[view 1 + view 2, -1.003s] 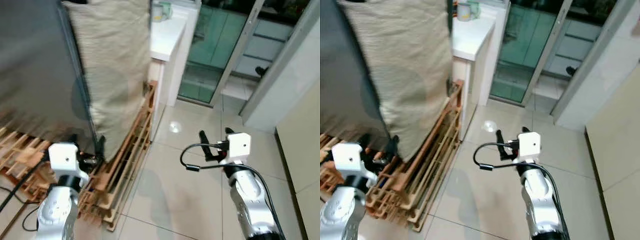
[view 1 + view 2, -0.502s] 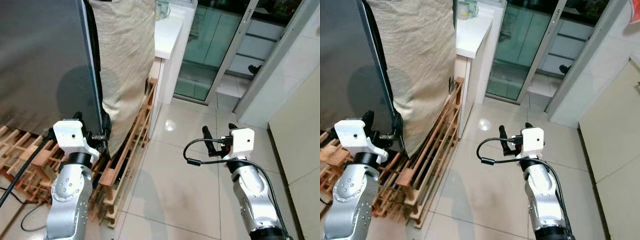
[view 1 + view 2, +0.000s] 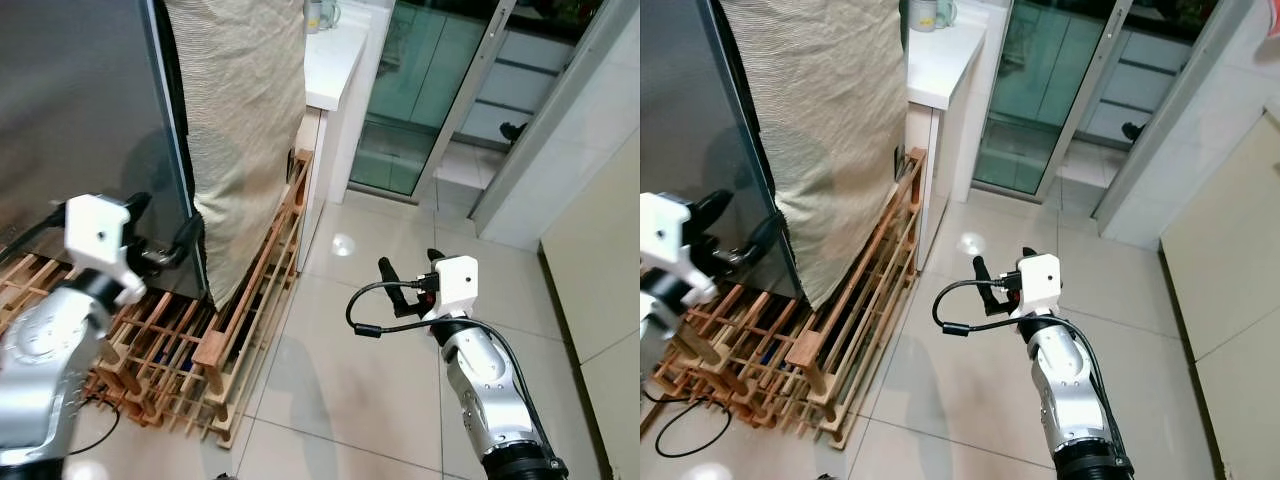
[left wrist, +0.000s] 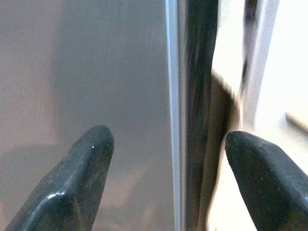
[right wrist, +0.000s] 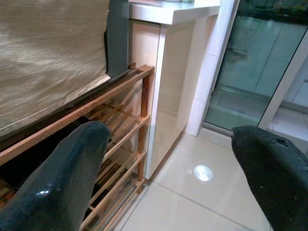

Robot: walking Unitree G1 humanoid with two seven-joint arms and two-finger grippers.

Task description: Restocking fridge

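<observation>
With its fingers spread and empty, the left end effector (image 4: 166,187) should straddle the fridge door (image 3: 80,110) edge squarely before pulling.

Dark grey fridge door (image 3: 80,110) showing a dull sheen, beige finely striped cloth (image 3: 245,120) hanging beside it, reddish-brown wooden rack (image 3: 230,320), glossy cream floor tiles (image 3: 330,400), white counter (image 3: 335,65), green-tinted glass door (image 3: 420,100).

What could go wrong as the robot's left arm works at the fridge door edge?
The left end effector, open, sits at the fridge door's edge; its fingers could slip off the smooth steel. The beige cloth hangs beside that edge and might snag. The fridge stands on a slatted wooden rack, so a hard pull could rock it.
</observation>
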